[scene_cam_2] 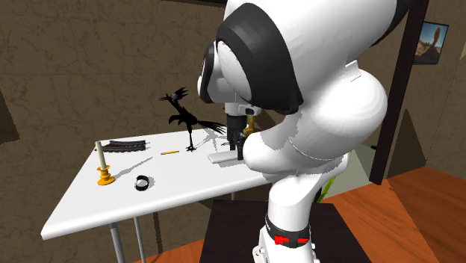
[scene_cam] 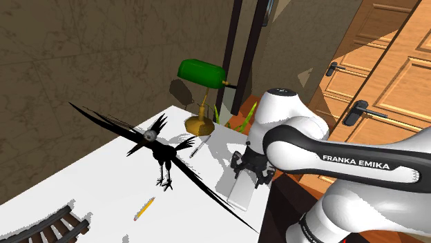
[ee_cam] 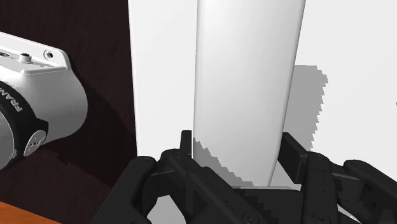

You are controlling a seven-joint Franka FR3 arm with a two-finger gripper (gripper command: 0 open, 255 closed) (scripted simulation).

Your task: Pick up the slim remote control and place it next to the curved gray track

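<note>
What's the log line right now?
phase: pick | gripper over white remote | grip: unclear | remote at table edge, far from track | placed: no

Remote: a slim, plain pale-grey slab [ee_cam: 245, 89], long and smooth-faced with rounded edges.
Remote's pose: it seems to us to lie flat on the white table [scene_cam: 110, 193], close to the table's edge on the shoulder view's right.
Track: a curved dark-grey rail piece [scene_cam: 55, 226] with crossties, which we see flat on the same table at the shoulder view's lower left.
Spacing: well apart, toward opposite ends of the tabletop.
</note>
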